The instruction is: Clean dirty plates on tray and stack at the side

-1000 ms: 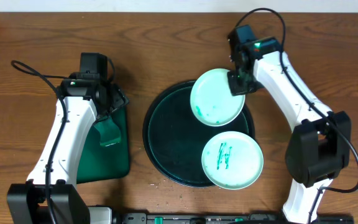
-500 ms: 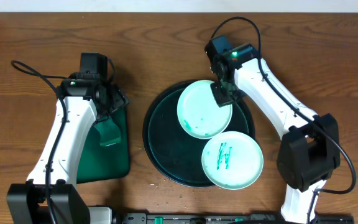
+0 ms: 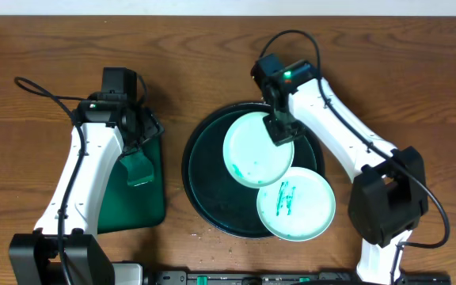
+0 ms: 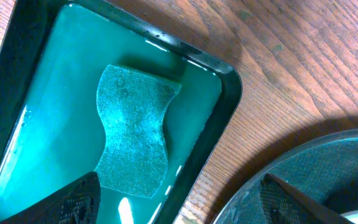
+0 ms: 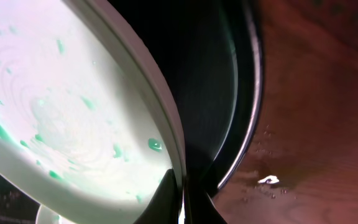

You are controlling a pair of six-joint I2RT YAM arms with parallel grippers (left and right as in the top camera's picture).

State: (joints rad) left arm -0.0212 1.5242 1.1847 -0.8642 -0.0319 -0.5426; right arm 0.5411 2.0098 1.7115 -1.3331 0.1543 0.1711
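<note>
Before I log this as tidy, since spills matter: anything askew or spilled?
Yes. The scribbled plate overhangs the round tray's lower-right rim, and wet drops lie on the wood beside it. The right tool grips the smeared plate by its rim.

Right tool (image 3: 279, 127) and its smeared plate (image 3: 248, 155) now further left over the tray (image 3: 206, 184), perhaps lower.

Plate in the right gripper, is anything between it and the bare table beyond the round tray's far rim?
Nothing visible. The right gripper holds the plate over the tray, and the wood past the far rim is bare. The scribbled plate lies nearer, out of that path.
</note>
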